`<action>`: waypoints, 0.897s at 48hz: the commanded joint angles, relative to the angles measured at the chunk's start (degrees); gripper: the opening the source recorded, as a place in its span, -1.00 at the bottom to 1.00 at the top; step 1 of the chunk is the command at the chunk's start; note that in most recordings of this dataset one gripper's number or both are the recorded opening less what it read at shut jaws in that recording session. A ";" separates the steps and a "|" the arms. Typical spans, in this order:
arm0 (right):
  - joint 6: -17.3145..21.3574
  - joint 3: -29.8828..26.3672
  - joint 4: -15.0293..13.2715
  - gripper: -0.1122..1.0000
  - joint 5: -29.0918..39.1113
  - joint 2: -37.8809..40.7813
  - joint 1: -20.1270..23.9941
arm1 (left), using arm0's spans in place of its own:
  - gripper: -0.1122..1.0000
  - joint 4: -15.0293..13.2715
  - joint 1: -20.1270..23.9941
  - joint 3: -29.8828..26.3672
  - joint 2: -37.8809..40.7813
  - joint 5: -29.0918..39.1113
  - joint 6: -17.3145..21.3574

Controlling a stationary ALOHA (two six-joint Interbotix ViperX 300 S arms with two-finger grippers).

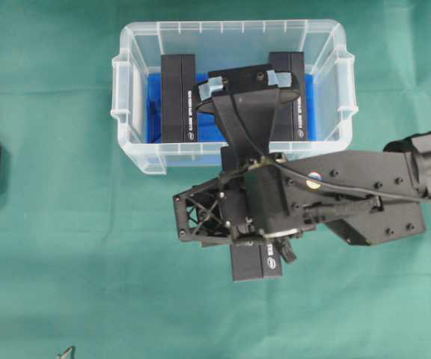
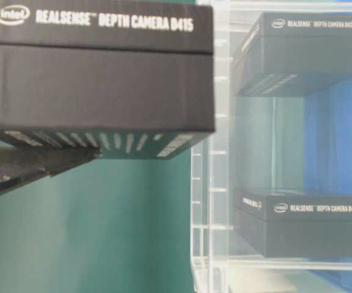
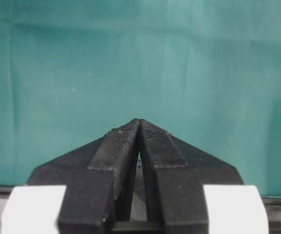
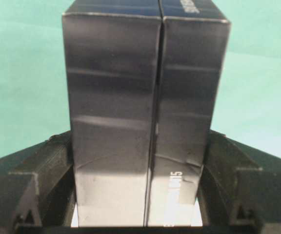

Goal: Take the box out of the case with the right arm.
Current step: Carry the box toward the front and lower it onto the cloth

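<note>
Right gripper clamped on a black box, held outside the case, just in front of its near wall, above the green table. Two more black boxes standing inside the case on the blue floor. Left gripper closed, empty.

Blk right arm w/ cables, screws, lattice gripper.

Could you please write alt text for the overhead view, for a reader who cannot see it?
The right arm's hand holds a black box over the green cloth, outside the case. Two more black boxes, one on the left and one on the right, stand in the clear, blue-floored case behind it.
</note>
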 commanded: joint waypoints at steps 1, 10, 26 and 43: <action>0.18 -0.09 0.09 0.39 0.00 -1.14 0.18 | -0.81 0.09 0.09 -1.67 0.00 -0.26 0.09; 0.44 4.13 0.70 0.39 -2.81 -0.62 0.18 | -0.81 0.09 0.09 -1.58 0.00 -0.18 0.00; 3.43 21.97 3.69 0.39 -23.03 -0.53 -0.18 | -0.81 0.09 0.18 -1.58 0.00 -0.18 0.09; 5.19 33.49 4.57 0.39 -36.21 -0.62 -0.35 | -0.81 0.09 0.09 -1.49 0.00 -0.18 0.09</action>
